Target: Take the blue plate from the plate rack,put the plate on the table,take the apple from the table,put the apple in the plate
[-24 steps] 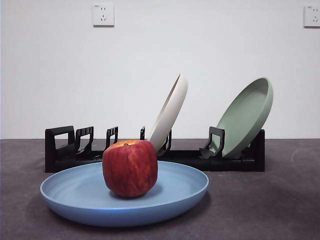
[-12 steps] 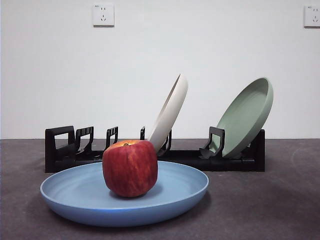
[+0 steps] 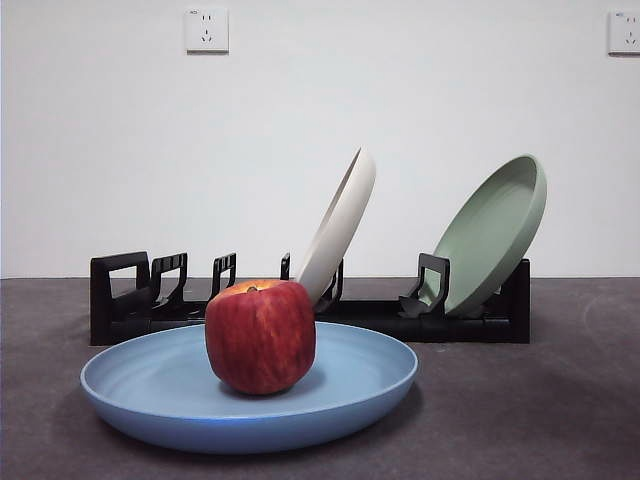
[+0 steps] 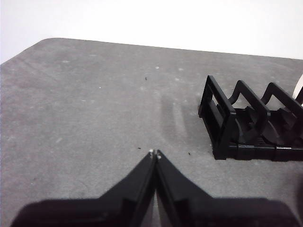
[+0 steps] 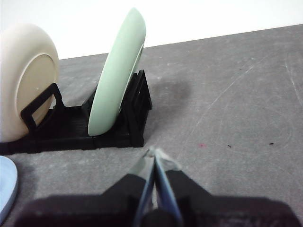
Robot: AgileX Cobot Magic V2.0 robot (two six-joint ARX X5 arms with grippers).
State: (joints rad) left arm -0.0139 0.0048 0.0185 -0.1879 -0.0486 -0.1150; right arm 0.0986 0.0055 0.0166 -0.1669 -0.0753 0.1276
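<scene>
The blue plate [image 3: 250, 392] lies flat on the table [image 3: 540, 400] in front of the plate rack [image 3: 310, 310]. The dark red apple [image 3: 260, 335] stands upright in the plate, about at its middle. An edge of the blue plate shows in the right wrist view [image 5: 6, 184]. My left gripper [image 4: 155, 153] is shut and empty, low over bare table beside the rack's end [image 4: 251, 127]. My right gripper [image 5: 152, 152] is shut and empty, near the rack's other end [image 5: 94, 125]. Neither gripper shows in the front view.
A cream-white plate [image 3: 340, 225] leans in the rack's middle slot and a sage-green plate [image 3: 495, 232] leans at its right end; both also show in the right wrist view, cream-white [image 5: 26, 85] and sage-green [image 5: 118, 73]. A white wall stands behind the table.
</scene>
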